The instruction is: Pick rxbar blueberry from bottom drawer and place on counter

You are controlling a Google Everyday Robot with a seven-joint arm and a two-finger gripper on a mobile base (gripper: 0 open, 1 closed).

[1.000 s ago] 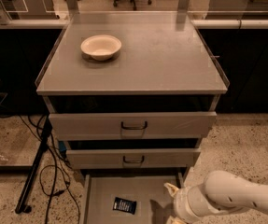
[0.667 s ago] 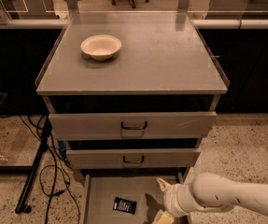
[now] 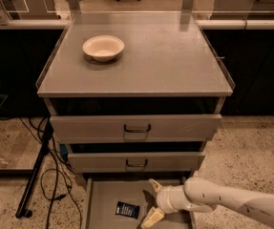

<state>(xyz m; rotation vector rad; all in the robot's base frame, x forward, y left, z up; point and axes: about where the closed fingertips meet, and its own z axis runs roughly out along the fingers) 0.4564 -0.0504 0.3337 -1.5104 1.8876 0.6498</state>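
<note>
The rxbar blueberry (image 3: 127,209), a small dark navy wrapper, lies flat on the floor of the pulled-out bottom drawer (image 3: 105,193), left of centre. My gripper (image 3: 151,202) reaches in from the right on a white arm and hovers over the drawer, just right of the bar and apart from it. Its two pale fingers (image 3: 154,185) are spread apart with nothing between them. Above the drawers, the grey counter (image 3: 165,61) carries a cream bowl (image 3: 103,47) at its back left.
Two upper drawers (image 3: 135,127) with dark loop handles are closed above the bottom one. Black cables and a stand leg (image 3: 36,175) lie on the speckled floor at left. Office chairs stand behind the counter.
My gripper and arm have moved left over the bottom drawer, closer to the bar. The bar and the bowl have stayed where they were.
</note>
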